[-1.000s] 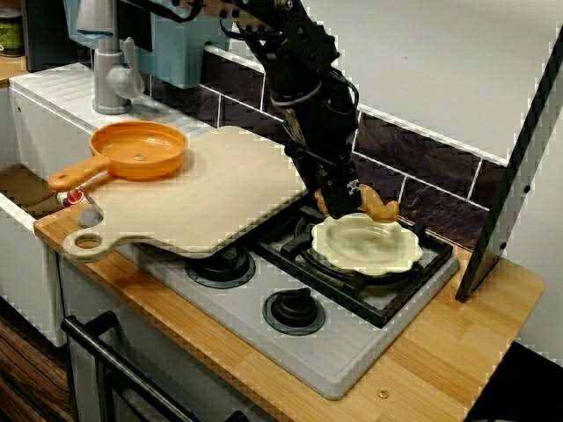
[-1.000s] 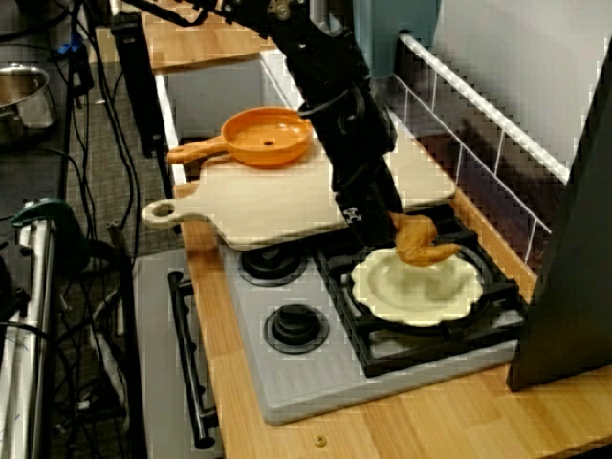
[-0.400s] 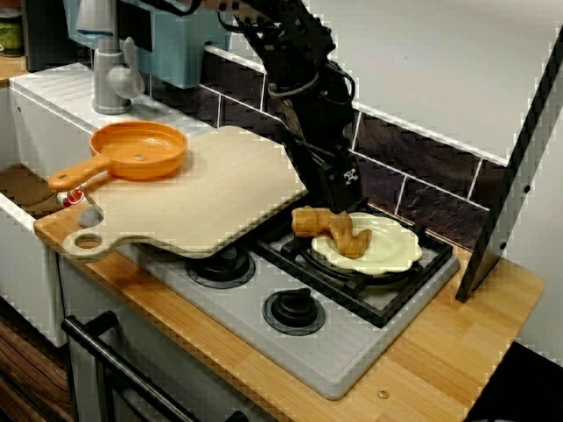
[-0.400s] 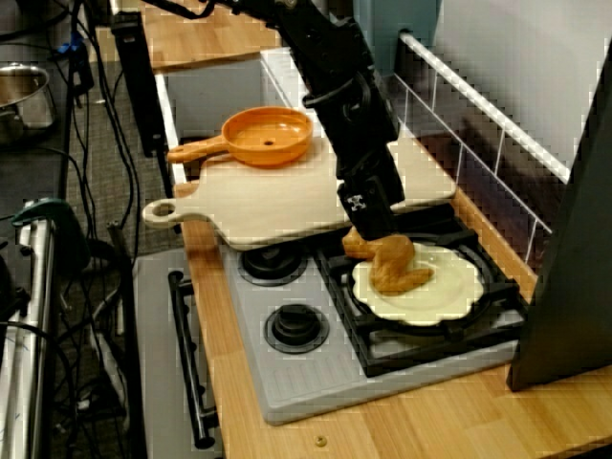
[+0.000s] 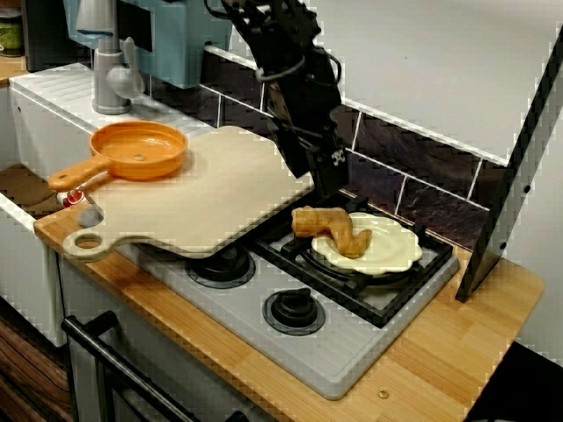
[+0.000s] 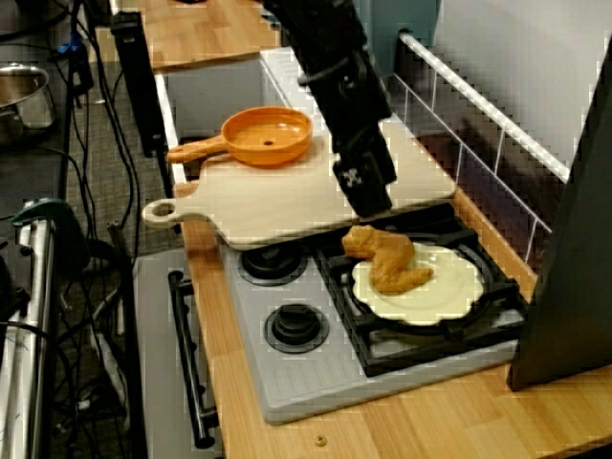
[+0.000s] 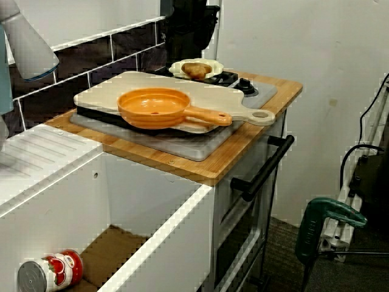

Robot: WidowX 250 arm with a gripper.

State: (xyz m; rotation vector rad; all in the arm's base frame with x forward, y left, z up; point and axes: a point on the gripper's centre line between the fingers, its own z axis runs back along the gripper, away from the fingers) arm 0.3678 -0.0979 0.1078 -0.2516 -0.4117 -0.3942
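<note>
Kitchen counter, listed left to right as in the view from the front.

- Tomato tin: on its side in the bottom of the white sink, shown best in the view from the sink end.
- Grey tap: upright on the white drainer, behind the board.
- Orange frying pan: on the left part of the cutting board, handle pointing left past the board's edge.
- Wooden cutting board: laid across the left burners of the hob, ringed handle toward the front left.
- Claw: black, hanging tip-down over the right corner of the board, just above and beside the chicken piece, clear of it and holding nothing. Fingers are spread open.
- Chicken piece: golden brown, resting on the left rim of the plate, one end jutting out over the burner grate toward the board.
- Scalloped cream plate: on the rear right burner grate.
- Grey hob: set on the wooden counter.
- Dark panel: leaning at the far right.
</note>
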